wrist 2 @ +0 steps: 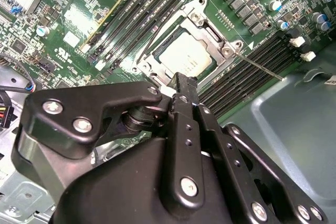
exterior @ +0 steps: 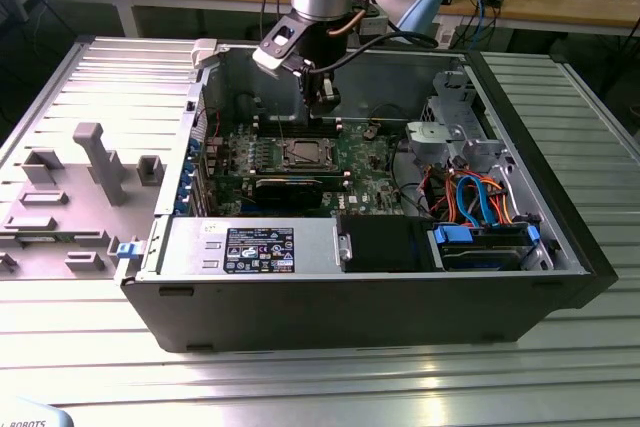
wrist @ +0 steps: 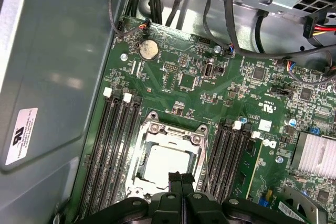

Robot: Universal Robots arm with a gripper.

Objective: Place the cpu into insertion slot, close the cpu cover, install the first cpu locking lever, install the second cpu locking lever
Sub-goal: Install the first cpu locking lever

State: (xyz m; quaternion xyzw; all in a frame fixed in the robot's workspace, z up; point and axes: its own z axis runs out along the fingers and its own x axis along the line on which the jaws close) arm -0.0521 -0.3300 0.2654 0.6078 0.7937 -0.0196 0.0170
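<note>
Jaws of the gripper (wrist: 181, 179) pressed together, nothing held between them. Tips over one edge of the cpu cover (wrist: 170, 132); touching it or just clear of it, impossible to tell. Cover lying flat on the insertion slot (exterior: 292, 155), with the silvery top of the cpu (wrist 2: 182, 56) showing through its window, seated in the slot.

One thin locking lever (wrist 2: 260, 66) jutting from a corner of the cover, out across the black memory slots (wrist: 118, 145). Another thin lever (wrist 2: 149, 43) slanting along the opposite side. Latched or free, not clear for either.

In the second wrist view, the near side of the socket hidden behind the gripper's own black body.

Further out on the green motherboard (wrist: 173, 93): a coin cell battery (wrist: 148, 49), a finned heatsink (wrist: 315, 156), black cables (wrist: 226, 19) looping above. In the exterior view, long black memory slots (exterior: 290, 187) just in front of the socket. Toward the exterior view's right, a metal drive cage (exterior: 450, 132) with orange and blue cables (exterior: 480, 197).

All inside an open computer case (exterior: 350, 317) lying on a ribbed metal bench (exterior: 300, 377). A grey fixture tray (exterior: 90, 157) beside it at the exterior view's left.
</note>
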